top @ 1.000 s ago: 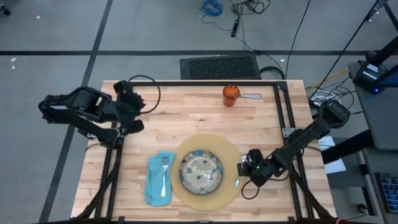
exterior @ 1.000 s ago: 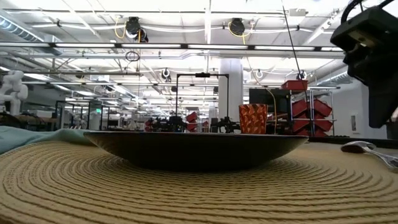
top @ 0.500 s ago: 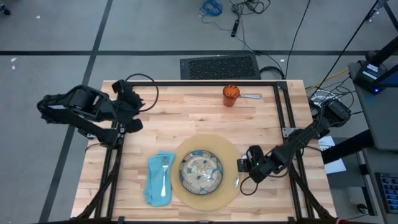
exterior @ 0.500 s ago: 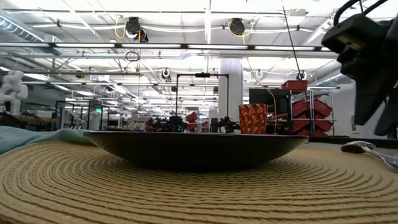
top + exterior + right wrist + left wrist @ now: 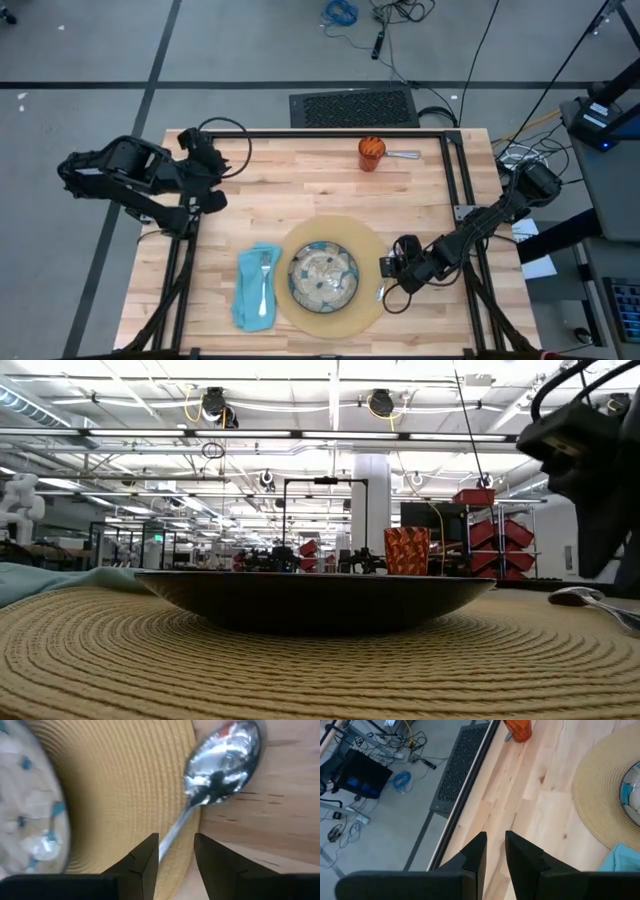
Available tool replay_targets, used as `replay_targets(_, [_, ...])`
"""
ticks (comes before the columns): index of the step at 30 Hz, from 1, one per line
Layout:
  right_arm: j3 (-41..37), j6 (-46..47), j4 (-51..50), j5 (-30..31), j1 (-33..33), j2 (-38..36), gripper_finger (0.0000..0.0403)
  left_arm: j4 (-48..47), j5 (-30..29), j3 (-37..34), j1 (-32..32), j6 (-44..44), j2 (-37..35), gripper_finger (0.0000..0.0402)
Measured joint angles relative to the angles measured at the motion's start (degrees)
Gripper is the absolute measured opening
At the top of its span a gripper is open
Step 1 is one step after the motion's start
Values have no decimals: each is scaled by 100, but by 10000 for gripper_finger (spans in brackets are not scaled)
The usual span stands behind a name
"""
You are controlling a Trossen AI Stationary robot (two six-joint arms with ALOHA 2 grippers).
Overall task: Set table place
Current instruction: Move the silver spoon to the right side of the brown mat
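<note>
on the pale planked wooden bench (image 5: pixel 300 190), a shiny silver spoon (image 5: pixel 220 755) is seen lying across the edge of the round tan woven placemat (image 5: pixel 120 780). the right hand (image 5: pixel 175 857) is held slightly open over its handle, gripping nothing. the spoon is judged light, stiff and slippery, best pinched mid-handle.

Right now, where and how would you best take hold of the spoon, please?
Probably by its thin handle, coming from above with a finger on each side: the spoon lies flat, half on the placemat rim, its broad bowl resting on the table.
</note>
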Motion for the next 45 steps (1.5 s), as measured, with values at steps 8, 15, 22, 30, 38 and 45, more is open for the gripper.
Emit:
replay_targets(8, [0, 13, 17, 143, -11, 229, 116, -2, 146, 2, -4, -37, -70, 56])
replay_targets(15, [0, -109, -14, 156, -116, 229, 116, 0, 227, 2, -9, -35, -70, 56])
replay_targets(22, [2, -113, -250, 134, -206, 229, 116, 0, 264, 2, -9, -35, -70, 56])
replay_targets(30, [2, -263, -213, 123, -376, 227, 116, 0, 275, 2, -9, -35, -70, 56])
replay_targets(38, [2, -471, -55, 125, -601, 295, 112, 0, 284, 2, -9, -33, -68, 56])
replay_targets(45, [22, -919, 243, -87, -742, 598, 44, -2, 326, 2, -9, -33, -68, 56])
